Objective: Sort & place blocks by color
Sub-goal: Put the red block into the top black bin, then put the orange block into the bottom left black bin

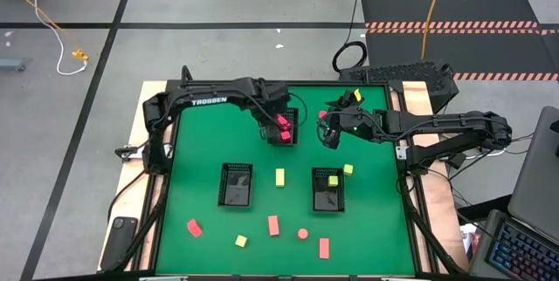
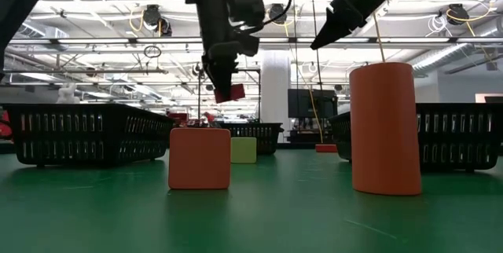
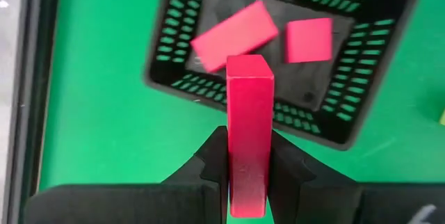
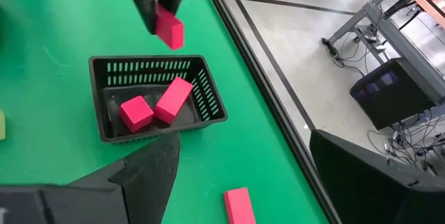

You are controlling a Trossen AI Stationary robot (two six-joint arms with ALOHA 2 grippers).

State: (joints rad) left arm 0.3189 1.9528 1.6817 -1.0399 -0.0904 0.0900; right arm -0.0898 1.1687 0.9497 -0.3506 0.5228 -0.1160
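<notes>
- Pink-red bar (image 3: 248, 133) is up in the air, pinched lengthwise between the left gripper's (image 1: 281, 130) closed fingers, hanging right above the far tray (image 3: 368, 106).
- That tray already has a pink-red bar and a pink-red cube (image 3: 309, 40) lying in it, so this looks like the pink-red bin, and the held bar is lined up to join them.
- My read: the carry is about finished, and letting go over the open middle is what remains.
- Right gripper (image 1: 332, 133) hovers just beside the same tray, fingers spread wide, holding nothing; another pink-red bar (image 4: 238, 206) lies on the mat near it.
- Nearer in, two more black trays: the right-hand tray (image 1: 327, 201) holds a pale yellow block, and the left-hand tray (image 1: 236, 185) looks bare.
- Loose yellow, salmon and pink-red blocks (image 1: 273, 225) are scattered along the front, so plenty is left to sort.
</notes>
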